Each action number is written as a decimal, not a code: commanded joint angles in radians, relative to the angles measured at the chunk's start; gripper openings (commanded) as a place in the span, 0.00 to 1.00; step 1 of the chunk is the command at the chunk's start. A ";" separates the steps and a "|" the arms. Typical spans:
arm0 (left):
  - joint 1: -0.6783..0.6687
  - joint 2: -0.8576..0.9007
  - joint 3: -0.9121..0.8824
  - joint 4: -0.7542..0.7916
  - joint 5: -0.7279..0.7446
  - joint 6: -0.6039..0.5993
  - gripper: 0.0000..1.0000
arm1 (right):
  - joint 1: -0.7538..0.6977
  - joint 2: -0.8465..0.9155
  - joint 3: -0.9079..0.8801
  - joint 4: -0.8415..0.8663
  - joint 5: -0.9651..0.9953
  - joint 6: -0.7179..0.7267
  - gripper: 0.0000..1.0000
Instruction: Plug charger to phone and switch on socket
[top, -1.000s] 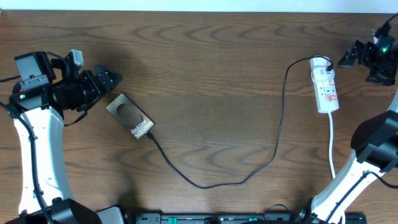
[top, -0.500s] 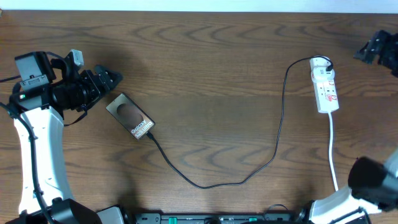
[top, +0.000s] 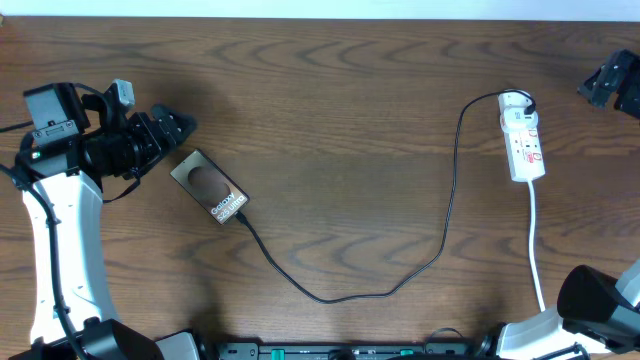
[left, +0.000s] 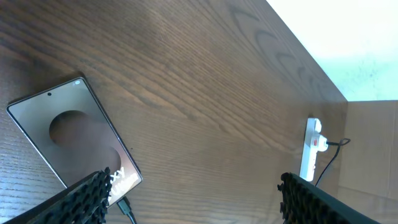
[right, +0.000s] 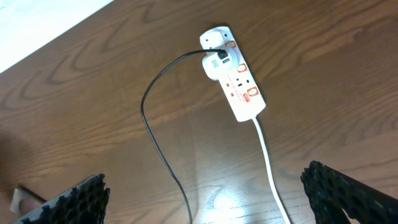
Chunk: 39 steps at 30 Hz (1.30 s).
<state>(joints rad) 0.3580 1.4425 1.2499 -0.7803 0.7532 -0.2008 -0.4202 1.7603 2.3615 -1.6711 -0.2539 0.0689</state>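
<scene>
Bright, even light and sharp focus throughout; a small glare patch shines on the table (right: 211, 199).

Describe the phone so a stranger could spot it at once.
Look to the left side of the wooden table, near the left pincer. The phone lies flat there: a bronze slab with a dark circle, unlike the white power strip far right.

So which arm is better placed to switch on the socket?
Right, probably. The right gripper hovers open near the socket, whose switches show in its wrist view. The left gripper sits by the phone, far across the table.
</scene>
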 joint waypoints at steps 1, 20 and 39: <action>-0.003 -0.006 0.002 -0.001 -0.005 0.024 0.85 | 0.009 -0.002 0.008 -0.002 0.002 0.013 0.99; -0.001 -0.015 0.002 -0.002 -0.031 0.025 0.85 | 0.009 -0.002 0.008 -0.002 0.002 0.013 0.99; -0.331 -0.627 -0.507 0.395 -0.505 0.025 0.85 | 0.009 -0.002 0.008 -0.002 0.002 0.013 0.99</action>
<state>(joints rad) 0.0639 0.9493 0.8894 -0.5041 0.3103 -0.1936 -0.4202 1.7603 2.3615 -1.6714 -0.2535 0.0689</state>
